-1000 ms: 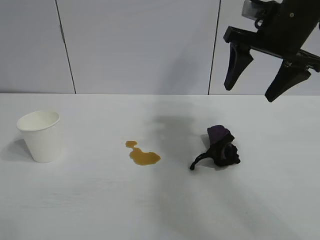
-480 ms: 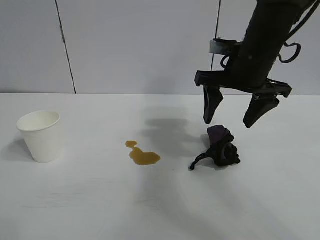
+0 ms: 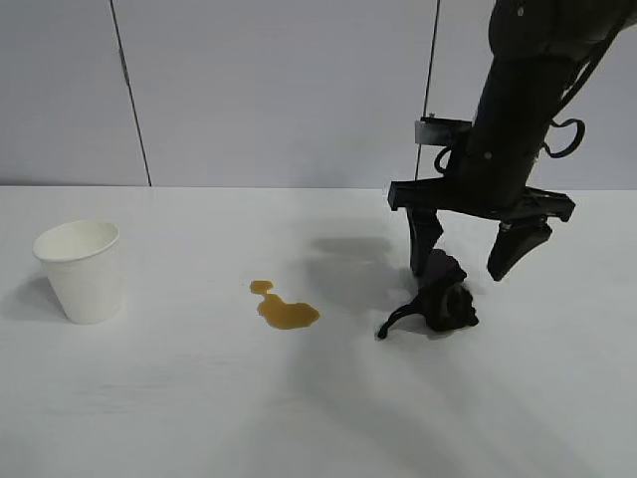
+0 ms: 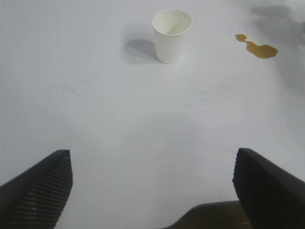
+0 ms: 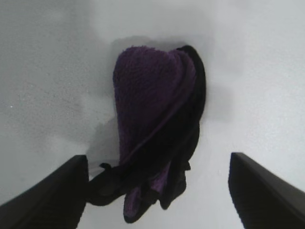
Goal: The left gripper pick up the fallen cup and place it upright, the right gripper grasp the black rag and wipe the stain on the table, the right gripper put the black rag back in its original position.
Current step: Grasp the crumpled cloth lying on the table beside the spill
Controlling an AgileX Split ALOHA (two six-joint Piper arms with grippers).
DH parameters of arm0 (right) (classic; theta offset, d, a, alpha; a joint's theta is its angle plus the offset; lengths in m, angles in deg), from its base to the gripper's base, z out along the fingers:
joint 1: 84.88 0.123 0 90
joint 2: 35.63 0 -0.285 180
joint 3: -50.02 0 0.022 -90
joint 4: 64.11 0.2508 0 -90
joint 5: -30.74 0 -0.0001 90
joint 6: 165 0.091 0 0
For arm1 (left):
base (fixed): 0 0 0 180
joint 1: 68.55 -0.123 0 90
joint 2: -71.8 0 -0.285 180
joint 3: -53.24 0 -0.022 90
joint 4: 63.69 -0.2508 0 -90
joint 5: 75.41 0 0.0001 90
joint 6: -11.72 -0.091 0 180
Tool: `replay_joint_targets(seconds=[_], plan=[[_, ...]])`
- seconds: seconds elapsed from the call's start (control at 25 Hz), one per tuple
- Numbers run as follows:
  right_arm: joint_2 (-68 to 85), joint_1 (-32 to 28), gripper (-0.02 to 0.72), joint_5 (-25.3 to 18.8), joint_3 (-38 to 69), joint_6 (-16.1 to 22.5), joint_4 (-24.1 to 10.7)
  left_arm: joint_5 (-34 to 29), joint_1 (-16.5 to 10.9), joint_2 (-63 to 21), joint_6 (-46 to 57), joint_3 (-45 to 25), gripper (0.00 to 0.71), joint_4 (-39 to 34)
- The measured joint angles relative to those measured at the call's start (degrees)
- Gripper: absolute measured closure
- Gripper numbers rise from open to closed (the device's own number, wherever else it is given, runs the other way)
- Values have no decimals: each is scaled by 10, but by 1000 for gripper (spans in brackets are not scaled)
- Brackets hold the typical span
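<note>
A white table (image 3: 179,418) is seen from the front, with 3 task items laid out in a row across it. At the left, the cup (image 3: 83,270) is set upright, mouth up, so the 1st step is judged done. The left gripper (image 4: 152,191) is shown only in its own wrist view, parked well back from the cup, its jaws spread wide and holding nothing.

Near the middle, the stain (image 3: 284,307) is seen as an amber puddle, a small blob joined to a larger one. It is untouched and lies well apart from both the cup and the rag.

At the right, the rag (image 3: 443,297) is bunched on the table, a purple patch on top and a thin tail trailing toward the stain. The right gripper (image 3: 471,261) is pointed steeply down just above it, jaws held wide with 1 finger at each side of the cloth. In the right wrist view the rag is framed between the 2 fingers, and nothing is gripped yet.

The step in hand is judged to be the 2nd, grasping the rag. The next move calls for the last short drop to be made, the jaws to be closed on the bunched cloth, and the rag then to be carried left to the stain.
</note>
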Motion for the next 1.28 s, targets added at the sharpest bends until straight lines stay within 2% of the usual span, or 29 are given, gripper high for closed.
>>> replay_joint_targets(seconds=[0.24, 0.48, 0.56, 0.64, 0.72, 0.8, 1.0, 1.2, 1.28], plan=[[-17, 0, 146, 30, 0, 1, 5, 0, 0, 0, 0, 0, 50, 0], [-32, 0, 150, 41, -1, 2, 11, 0, 0, 0, 0, 0, 50, 0], [-34, 0, 208, 44, -1, 2, 11, 0, 0, 0, 0, 0, 50, 0], [-34, 0, 330, 44, -1, 2, 12, 0, 0, 0, 0, 0, 50, 0], [-34, 0, 511, 44, -1, 2, 12, 0, 0, 0, 0, 0, 50, 0], [-33, 0, 612, 44, -2, 3, 13, 0, 0, 0, 0, 0, 50, 0], [-30, 0, 628, 40, -4, 4, 14, 0, 0, 0, 0, 0, 50, 0], [-12, 0, 630, -18, -40, 4, 14, 0, 0, 0, 0, 0, 50, 0], [-4, 0, 630, -37, -59, 2, 25, 0, 0, 0, 0, 0, 50, 0]])
